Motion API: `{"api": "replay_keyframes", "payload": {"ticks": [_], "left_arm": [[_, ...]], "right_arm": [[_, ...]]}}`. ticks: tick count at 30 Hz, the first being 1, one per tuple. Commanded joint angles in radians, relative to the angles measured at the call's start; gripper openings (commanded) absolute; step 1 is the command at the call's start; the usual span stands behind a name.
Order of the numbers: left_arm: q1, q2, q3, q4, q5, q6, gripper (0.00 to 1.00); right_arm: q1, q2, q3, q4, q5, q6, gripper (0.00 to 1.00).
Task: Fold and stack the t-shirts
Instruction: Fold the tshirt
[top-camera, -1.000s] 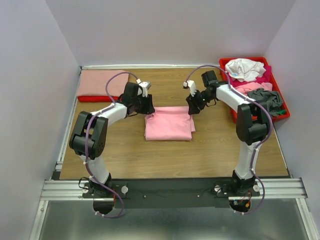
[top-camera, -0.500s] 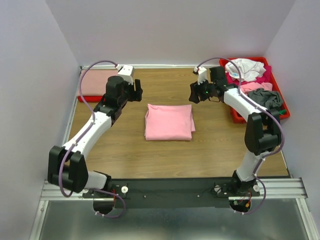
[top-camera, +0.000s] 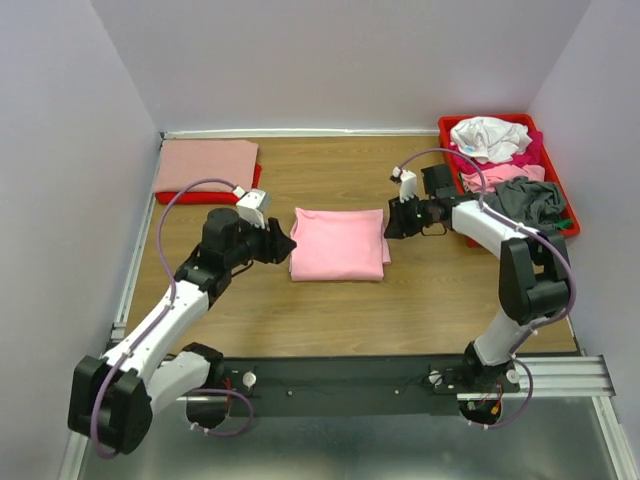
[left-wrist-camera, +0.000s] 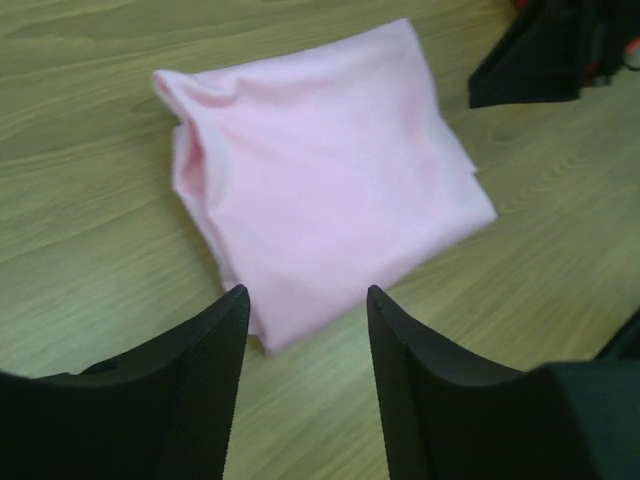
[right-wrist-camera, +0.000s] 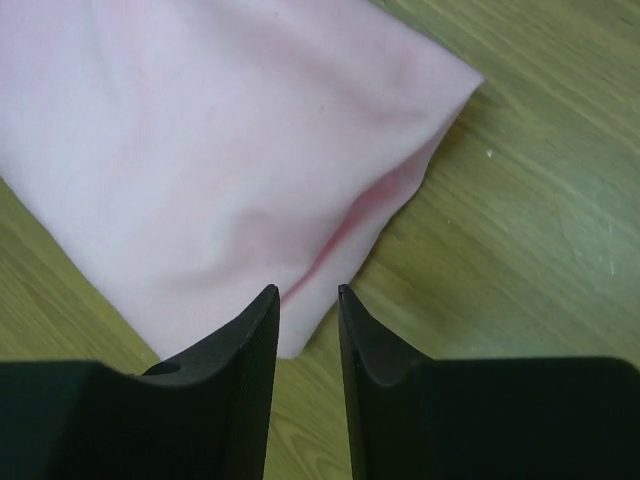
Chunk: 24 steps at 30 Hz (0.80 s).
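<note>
We see a wooden table (top-camera: 330, 310) with pale walls (top-camera: 340, 60) on three sides. A red tray (top-camera: 447, 127) sits at its far right corner, a folded pink t-shirt on top of a folded red one (top-camera: 180, 197) at its far left, and an aluminium rail (top-camera: 130, 377) lines its near edge.

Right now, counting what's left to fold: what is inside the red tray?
A white t-shirt, magenta cloth, pink cloth and a grey t-shirt show; whatever lies beneath is covered.
</note>
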Motion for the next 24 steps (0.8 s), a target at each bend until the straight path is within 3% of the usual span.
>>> {"api": "replay_keyframes", "payload": {"ticks": [1, 6, 11, 14, 18, 24], "left_arm": [[-0.115, -0.066, -0.017, 0.026, 0.026, -0.031, 0.61], [-0.343, -0.019, 0.012, 0.072, -0.113, -0.012, 0.66], [-0.500, 0.142, 0.092, 0.095, -0.312, 0.111, 0.70], [-0.567, 0.237, 0.133, 0.120, -0.392, 0.160, 0.71], [-0.630, 0.335, 0.189, 0.171, -0.428, 0.269, 0.73], [-0.690, 0.490, 0.276, 0.183, -0.468, 0.411, 0.74]], "right_arm": [[-0.008, -0.097, -0.052, -0.006, 0.072, 0.005, 0.38], [-0.008, -0.090, -0.060, -0.074, 0.049, -0.058, 0.40], [-0.008, -0.059, -0.051, -0.133, 0.050, -0.098, 0.39], [-0.009, -0.060, -0.055, -0.141, 0.055, -0.098, 0.40], [-0.009, -0.050, -0.071, -0.147, 0.066, -0.106, 0.47], [-0.011, -0.018, -0.072, -0.161, 0.038, -0.113, 0.48]]}}
